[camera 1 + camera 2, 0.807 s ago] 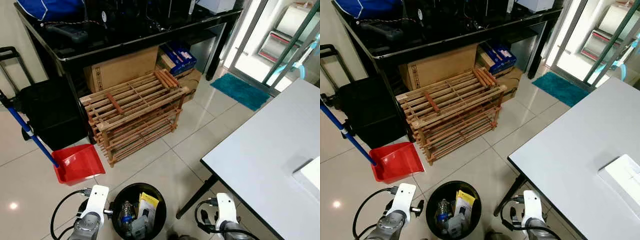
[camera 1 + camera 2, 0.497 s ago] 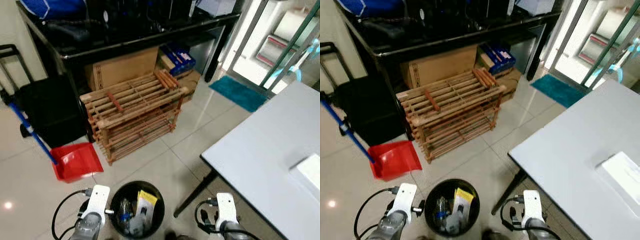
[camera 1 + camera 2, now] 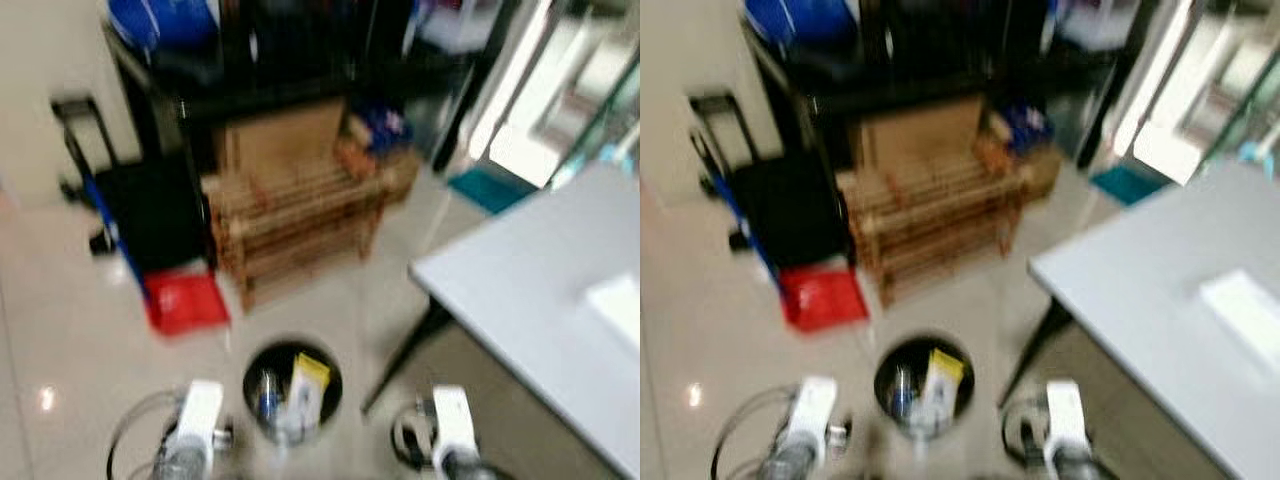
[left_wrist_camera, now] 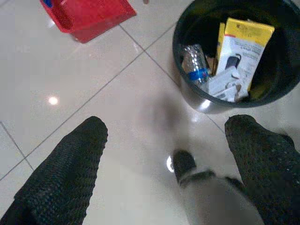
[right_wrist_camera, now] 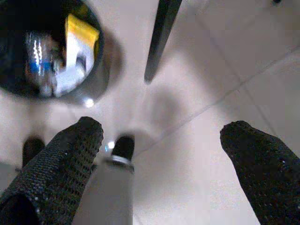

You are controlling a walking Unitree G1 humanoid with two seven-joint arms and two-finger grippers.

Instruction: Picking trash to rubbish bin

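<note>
A round black rubbish bin (image 3: 292,388) stands on the tiled floor just before me, holding a clear plastic bottle (image 4: 193,64), a yellow-topped package (image 4: 240,44) and other scraps. My left gripper (image 4: 171,164) hangs open over the floor beside the bin, with nothing between its fingers. My right gripper (image 5: 161,161) is open too, above bare tiles near the table leg (image 5: 159,37), the bin (image 5: 51,51) off to one side. Both wrists, the left wrist (image 3: 195,435) and the right wrist (image 3: 450,440), show at the bottom of the blurred eye views.
A red dustpan (image 3: 185,302) with a blue handle lies left of the bin. Behind it stand a wooden slatted rack (image 3: 295,215), cardboard boxes and a black desk (image 3: 280,70). A white table (image 3: 550,310) fills the right side. My own feet (image 4: 185,164) show below.
The whole picture has shifted and blurred, so the camera is moving: the bin and rack now look smaller and farther off. Both arms hang as before.
</note>
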